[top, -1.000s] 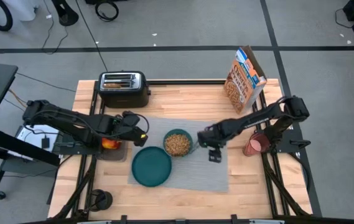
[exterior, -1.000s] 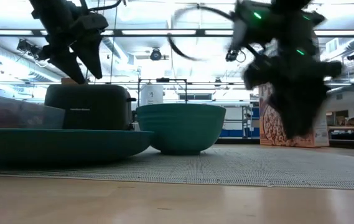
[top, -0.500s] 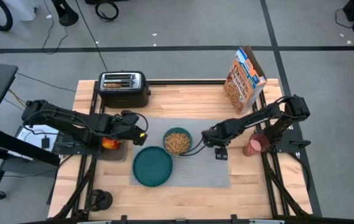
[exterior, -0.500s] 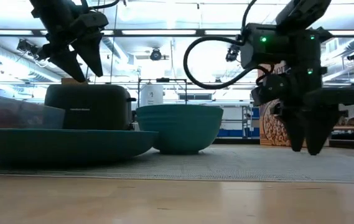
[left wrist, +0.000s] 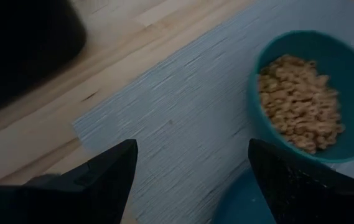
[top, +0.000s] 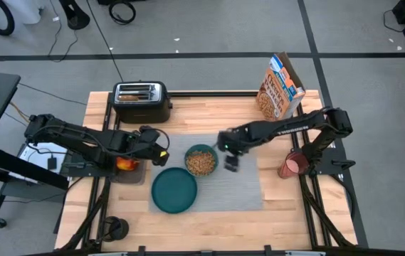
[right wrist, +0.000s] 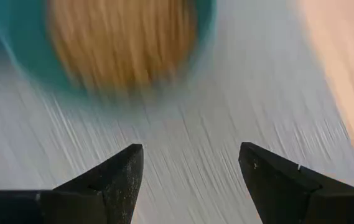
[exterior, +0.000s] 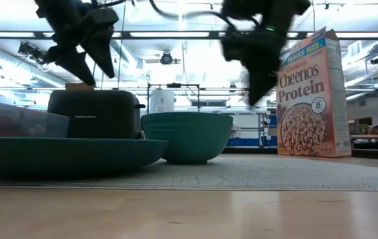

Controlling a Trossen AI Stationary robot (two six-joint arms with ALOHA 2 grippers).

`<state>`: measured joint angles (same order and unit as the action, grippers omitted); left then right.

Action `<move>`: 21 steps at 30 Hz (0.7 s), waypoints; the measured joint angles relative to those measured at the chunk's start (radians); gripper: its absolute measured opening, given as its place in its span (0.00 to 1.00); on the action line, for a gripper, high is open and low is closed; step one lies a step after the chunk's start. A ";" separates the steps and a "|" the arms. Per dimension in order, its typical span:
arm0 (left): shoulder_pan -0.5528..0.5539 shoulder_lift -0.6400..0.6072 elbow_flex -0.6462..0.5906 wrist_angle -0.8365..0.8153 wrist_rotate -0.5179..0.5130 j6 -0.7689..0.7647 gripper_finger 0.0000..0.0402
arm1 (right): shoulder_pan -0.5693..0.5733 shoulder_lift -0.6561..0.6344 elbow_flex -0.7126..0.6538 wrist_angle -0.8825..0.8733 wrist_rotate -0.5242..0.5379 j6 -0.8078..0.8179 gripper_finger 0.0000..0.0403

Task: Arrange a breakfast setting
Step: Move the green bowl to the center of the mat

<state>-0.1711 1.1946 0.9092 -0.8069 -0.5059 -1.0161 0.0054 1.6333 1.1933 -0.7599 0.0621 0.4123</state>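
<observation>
While the cereal-filled teal bowl sits mid-placemat, just behind the empty teal plate, the right gripper hovers right beside the bowl's rim, jaws open w/ nothing held. Left gripper hangs over the mat's left edge, jaws also open, empty. Pink cup waits off the mat at the desk's right edge, near the cereal box; toaster stands at back left. Judging by this, the bowl is likely next, calling for a short reach to its rim and a steady grip on its wall.
</observation>
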 joint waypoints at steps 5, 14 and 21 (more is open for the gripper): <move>-0.002 0.000 0.000 0.086 0.007 0.037 0.78 | -0.026 0.062 0.000 0.222 0.063 0.182 0.66; -0.012 0.000 0.000 0.099 0.013 0.034 0.78 | -0.023 0.145 0.000 0.185 0.068 0.272 0.61; -0.014 0.000 0.000 0.099 0.013 0.035 0.78 | -0.004 0.143 0.000 0.129 -0.002 0.329 0.57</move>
<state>-0.1856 1.1946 0.9092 -0.7076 -0.4927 -0.9813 0.0013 1.7760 1.1931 -0.6312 0.0596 0.7411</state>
